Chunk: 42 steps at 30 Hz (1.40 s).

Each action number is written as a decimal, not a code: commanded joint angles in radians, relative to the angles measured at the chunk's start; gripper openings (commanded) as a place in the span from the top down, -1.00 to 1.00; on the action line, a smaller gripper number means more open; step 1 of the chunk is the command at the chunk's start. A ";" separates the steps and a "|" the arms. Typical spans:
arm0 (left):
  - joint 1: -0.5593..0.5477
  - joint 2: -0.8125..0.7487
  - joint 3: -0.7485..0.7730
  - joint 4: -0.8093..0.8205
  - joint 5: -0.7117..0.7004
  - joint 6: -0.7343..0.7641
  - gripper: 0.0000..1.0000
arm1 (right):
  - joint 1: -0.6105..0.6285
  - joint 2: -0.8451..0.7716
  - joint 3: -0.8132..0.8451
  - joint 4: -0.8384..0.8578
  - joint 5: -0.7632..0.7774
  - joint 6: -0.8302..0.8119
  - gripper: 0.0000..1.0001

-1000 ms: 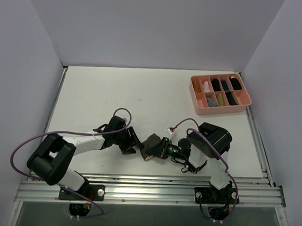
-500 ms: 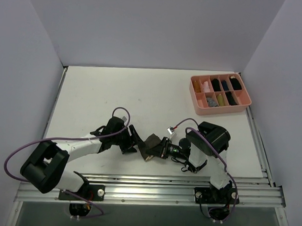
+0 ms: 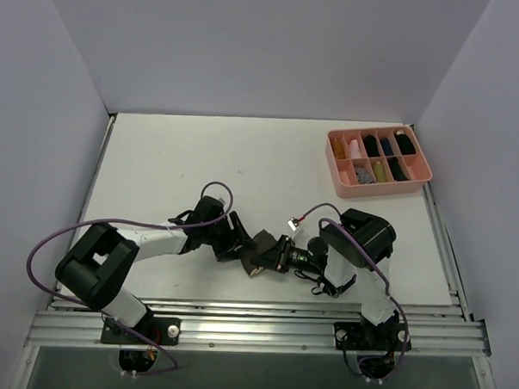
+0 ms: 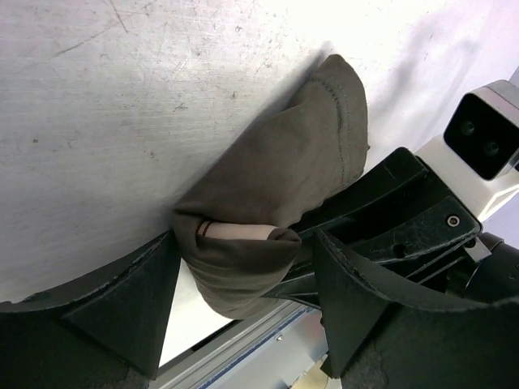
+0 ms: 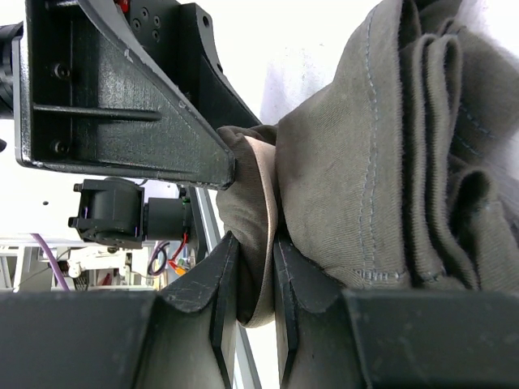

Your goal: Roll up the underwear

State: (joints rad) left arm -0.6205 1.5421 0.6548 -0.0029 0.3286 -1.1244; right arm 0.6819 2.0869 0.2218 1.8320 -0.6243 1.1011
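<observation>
The underwear, a dark olive-brown bundle with a tan waistband strip, lies folded near the table's front middle between the two grippers. My right gripper is shut on a fold of it; in the right wrist view the jaws pinch cloth and waistband. My left gripper is open at the bundle's left end. In the left wrist view its fingers stand wide apart on either side of the cloth, the left finger touching it.
A pink compartment tray with small rolled bundles stands at the back right. The metal rail at the table's front edge runs just below the grippers. The right wrist's white camera is close to my left gripper.
My left gripper has moved right, up to the underwear, and its open jaws now straddle the bundle's end. The right gripper has held still, shut on the cloth.
</observation>
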 commanded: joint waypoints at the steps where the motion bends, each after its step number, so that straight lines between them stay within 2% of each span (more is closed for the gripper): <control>1: -0.008 0.027 0.025 0.014 -0.037 -0.002 -0.48 | -0.004 0.145 -0.064 -0.175 0.049 -0.116 0.94; 5: -0.013 0.047 0.046 -0.049 -0.040 0.000 -0.36 | -0.007 0.139 -0.065 -0.178 0.051 -0.107 0.90; 10: -0.030 0.061 0.075 -0.178 -0.080 0.014 0.08 | -0.012 0.052 -0.053 -0.281 0.046 -0.110 0.83; 16: -0.051 0.115 0.178 -0.385 -0.121 0.061 0.38 | -0.012 -0.181 0.002 -0.652 0.090 -0.210 0.57; 18: -0.056 0.145 0.210 -0.446 -0.125 0.077 0.45 | -0.013 -0.326 0.046 -0.904 0.126 -0.259 0.51; 20: -0.065 0.171 0.267 -0.528 -0.149 0.100 0.61 | 0.002 -0.445 0.086 -1.093 0.239 -0.346 0.41; 21: -0.071 0.177 0.285 -0.557 -0.158 0.106 0.64 | 0.007 -0.559 0.126 -1.260 0.283 -0.371 0.37; 23: -0.079 0.194 0.330 -0.598 -0.169 0.120 0.69 | 0.015 -0.664 0.157 -1.415 0.377 -0.429 0.28; 24: -0.082 0.200 0.344 -0.615 -0.172 0.120 0.70 | 0.016 -0.751 0.172 -1.457 0.402 -0.443 0.25; 27: -0.087 0.239 0.399 -0.661 -0.172 0.133 0.76 | 0.037 -0.870 0.232 -1.565 0.491 -0.497 0.11; 29: -0.085 0.280 0.445 -0.710 -0.172 0.144 0.77 | 0.063 -0.904 0.267 -1.600 0.529 -0.544 0.06; 32: -0.088 0.344 0.499 -0.784 -0.152 0.159 0.78 | 0.174 -0.915 0.329 -1.648 0.641 -0.599 -0.01; 36: -0.091 0.374 0.548 -0.832 -0.149 0.160 0.79 | 0.348 -0.860 0.392 -1.679 0.811 -0.618 -0.08; 42: -0.091 0.395 0.575 -0.878 -0.151 0.166 0.79 | 0.499 -0.726 0.479 -1.700 0.945 -0.641 -0.13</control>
State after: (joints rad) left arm -0.7017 1.9015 1.2224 -0.7822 0.2214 -0.9855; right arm 1.1416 1.3022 0.6426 0.1890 0.1741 0.5011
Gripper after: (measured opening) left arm 0.383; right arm 0.563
